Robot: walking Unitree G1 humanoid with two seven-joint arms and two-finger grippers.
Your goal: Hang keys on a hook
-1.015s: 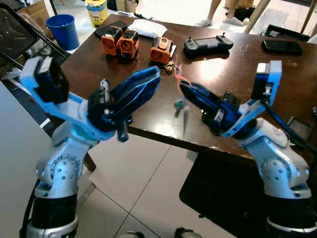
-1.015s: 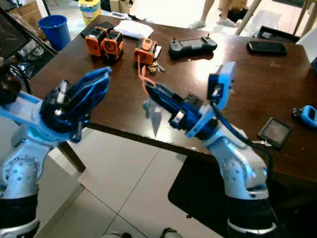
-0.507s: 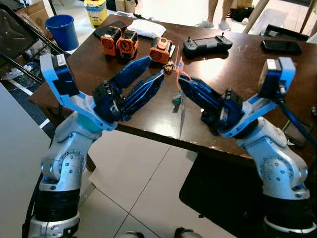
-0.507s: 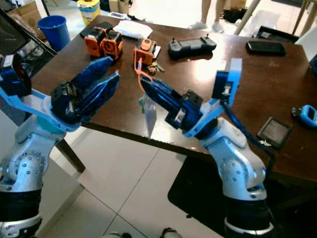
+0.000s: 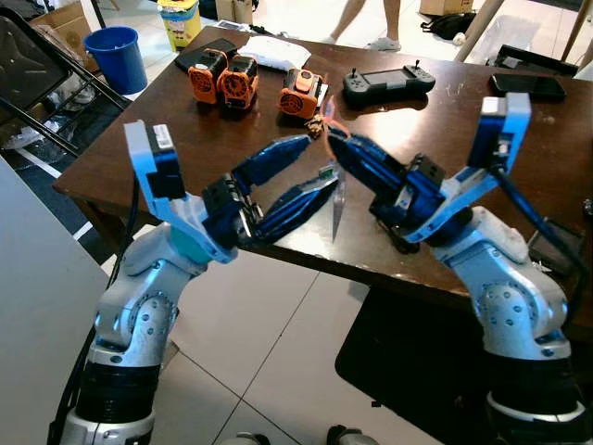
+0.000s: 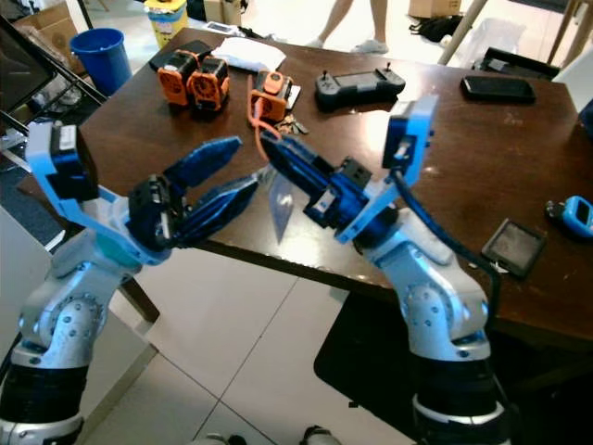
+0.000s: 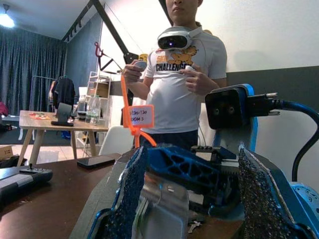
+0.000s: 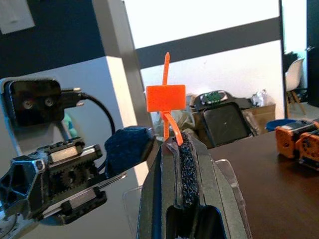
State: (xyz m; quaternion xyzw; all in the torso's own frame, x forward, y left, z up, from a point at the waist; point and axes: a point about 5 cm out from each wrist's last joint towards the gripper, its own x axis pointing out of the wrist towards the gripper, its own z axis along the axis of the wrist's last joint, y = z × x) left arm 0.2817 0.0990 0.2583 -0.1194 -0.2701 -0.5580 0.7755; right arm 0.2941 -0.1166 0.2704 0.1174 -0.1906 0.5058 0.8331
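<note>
Left claw (image 5: pixel 310 171): over the last second it has swung in from the near left and now reaches rightward at the near edge of the surface (image 5: pixel 185 130), fingers spread, one above and one below. Its tips now sit just beside the keys; a second ago they were well apart.

Keys (image 5: pixel 335 199): hanging in the air over the near edge of the surface, between the two claws. A clear, pointed piece dangles below; an orange tie with a small tag (image 8: pixel 166 98) sticks up above the right claw's tips.

Right claw (image 5: pixel 335 148): fingers pressed together, pinching the orange tie, so the keys hang from it. It has lifted a little and moved toward the left claw.

Reading: this looks like a handover, or a regrip with both claws, not the hanging itself. I can make out no hook. The task seems early.

Far on the surface: orange battery packs (image 5: pixel 224 76), a black controller (image 5: pixel 389 82). A person (image 7: pixel 182 74) stands beyond.
</note>
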